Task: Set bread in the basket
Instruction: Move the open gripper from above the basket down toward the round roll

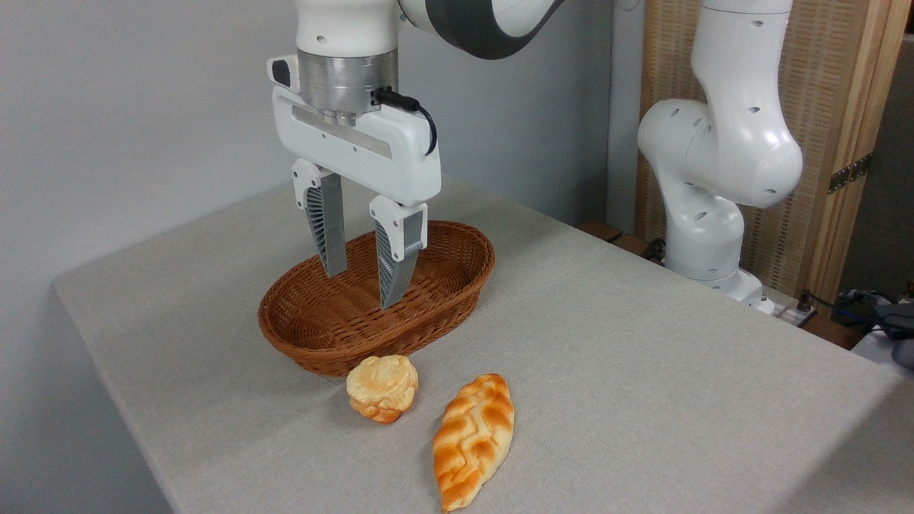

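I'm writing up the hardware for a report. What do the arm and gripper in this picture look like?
The arm is glossy white with rounded joint housings, small round dimples and a dark grey band near the wrist. A silver metal flange joins it to the boxy white gripper. A black cable plugs in at the flange. The two fingers are grey, ribbed and tapered, in white mounts.

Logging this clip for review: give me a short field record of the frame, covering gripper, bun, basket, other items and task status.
gripper: open, empty, pointing down, above the basket
bread: small round bun on the tablecloth, just in front of the basket's near rim, outside it
basket: oval brown wicker, nothing inside
braided loaf: lying on the cloth to the right of the bun, apart from it
table: covered in grey cloth
task status: not done; bun not yet grasped
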You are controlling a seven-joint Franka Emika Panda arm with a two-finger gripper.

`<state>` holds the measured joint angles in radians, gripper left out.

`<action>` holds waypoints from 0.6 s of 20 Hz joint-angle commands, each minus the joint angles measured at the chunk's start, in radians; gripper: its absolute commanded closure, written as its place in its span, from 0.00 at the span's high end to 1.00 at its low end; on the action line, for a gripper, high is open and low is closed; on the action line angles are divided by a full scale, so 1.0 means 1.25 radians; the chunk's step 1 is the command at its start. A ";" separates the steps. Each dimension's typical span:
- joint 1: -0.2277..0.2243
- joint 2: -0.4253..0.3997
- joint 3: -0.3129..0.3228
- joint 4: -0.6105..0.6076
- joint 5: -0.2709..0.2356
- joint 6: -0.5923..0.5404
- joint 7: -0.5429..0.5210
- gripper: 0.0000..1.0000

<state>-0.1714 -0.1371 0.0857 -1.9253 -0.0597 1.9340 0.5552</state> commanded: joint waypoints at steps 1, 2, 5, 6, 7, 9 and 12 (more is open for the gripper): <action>0.003 -0.010 0.001 0.007 -0.027 -0.011 0.005 1.00; 0.003 -0.011 0.001 0.007 -0.027 -0.011 0.005 1.00; 0.003 -0.013 0.001 0.007 -0.027 -0.011 0.005 1.00; 0.003 -0.017 0.001 0.006 -0.027 -0.011 0.005 1.00; 0.003 -0.017 0.001 0.006 -0.027 -0.011 0.005 1.00; 0.003 -0.018 0.001 0.006 -0.028 -0.011 0.005 1.00; 0.003 -0.020 0.003 0.005 -0.028 -0.005 0.005 1.00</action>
<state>-0.1714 -0.1516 0.0859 -1.9245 -0.0789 1.9340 0.5552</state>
